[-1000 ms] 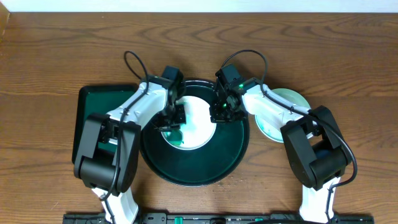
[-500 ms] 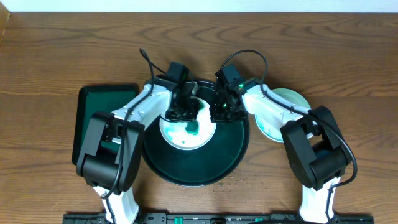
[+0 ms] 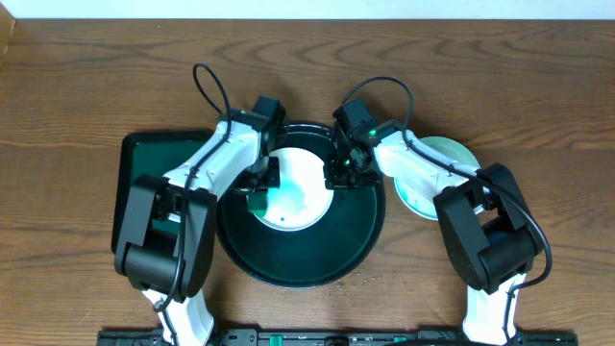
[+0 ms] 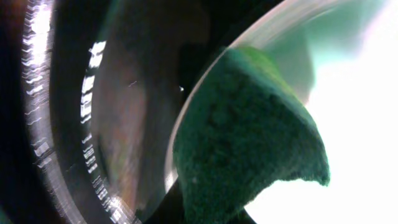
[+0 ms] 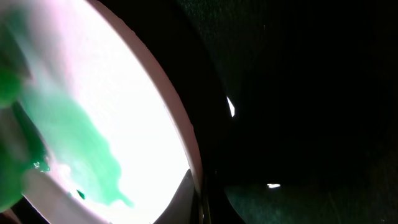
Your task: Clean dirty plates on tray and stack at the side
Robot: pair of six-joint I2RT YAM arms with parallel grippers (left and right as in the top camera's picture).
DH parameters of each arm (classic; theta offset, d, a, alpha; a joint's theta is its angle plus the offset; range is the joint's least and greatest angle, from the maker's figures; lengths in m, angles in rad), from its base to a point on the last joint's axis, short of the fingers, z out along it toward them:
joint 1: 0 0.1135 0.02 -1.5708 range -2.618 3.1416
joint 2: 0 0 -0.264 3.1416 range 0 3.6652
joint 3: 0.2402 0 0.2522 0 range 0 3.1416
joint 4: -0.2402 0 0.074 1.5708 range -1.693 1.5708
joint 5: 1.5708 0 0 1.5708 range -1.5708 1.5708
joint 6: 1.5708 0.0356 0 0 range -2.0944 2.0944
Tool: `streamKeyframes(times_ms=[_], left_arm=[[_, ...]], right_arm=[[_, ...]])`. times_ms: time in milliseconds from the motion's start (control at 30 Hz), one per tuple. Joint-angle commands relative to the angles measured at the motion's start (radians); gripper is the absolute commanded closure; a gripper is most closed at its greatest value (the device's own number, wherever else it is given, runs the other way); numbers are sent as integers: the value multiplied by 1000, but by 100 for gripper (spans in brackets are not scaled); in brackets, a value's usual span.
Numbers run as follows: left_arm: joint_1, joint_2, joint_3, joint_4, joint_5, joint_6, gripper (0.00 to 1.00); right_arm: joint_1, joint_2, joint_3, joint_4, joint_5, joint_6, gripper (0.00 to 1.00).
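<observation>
One sponge (image 4: pixel 249 137) filling left wrist view, whole tray (image 3: pixel 298 258) overhead

Wht arms (image 3: pixel 216 159), blk joints (image 3: pixel 159 226), blk cables (image 3: pixel 205 81)

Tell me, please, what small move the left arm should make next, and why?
Probably sweep the green sponge in the left gripper rightward across the small round white plate: the sponge sits at its left edge, and teal smears show on its face.

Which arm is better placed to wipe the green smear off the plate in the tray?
Left. The left gripper holds the sponge on the plate; the right gripper sits at the plate's rim.
</observation>
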Motion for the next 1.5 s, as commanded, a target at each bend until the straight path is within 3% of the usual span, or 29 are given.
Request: streamKeyframes(times_ms=[0, 233, 467, 667, 1000, 1167, 1233, 1333, 1467], left_arm=[[19, -58, 95, -58, -91, -29, 93], [38, -241, 200, -119, -72, 13, 93], [161, -326, 199, -140, -72, 16, 93], [275, -310, 177, -149, -80, 40, 92], [393, -300, 170, -149, -79, 38, 93], [393, -300, 170, -150, -79, 38, 93], [393, -300, 167, -149, -79, 38, 93], [393, -300, 161, -149, -79, 38, 93], [393, -300, 150, -148, -79, 38, 93]], right_arm=[[-13, 16, 5, -10, 18, 13, 99], [-13, 16, 5, -13, 18, 3, 99], [-4, -19, 11, -13, 30, -40, 99], [58, -147, 11, -33, 307, -74, 99], [285, -354, 11, -95, 947, -72, 99], [263, -351, 10, -94, 733, -23, 99], [215, -338, 10, -93, 607, 5, 92], [132, -296, 10, -89, 413, 33, 72], [49, -206, 10, -82, 227, 32, 66]])
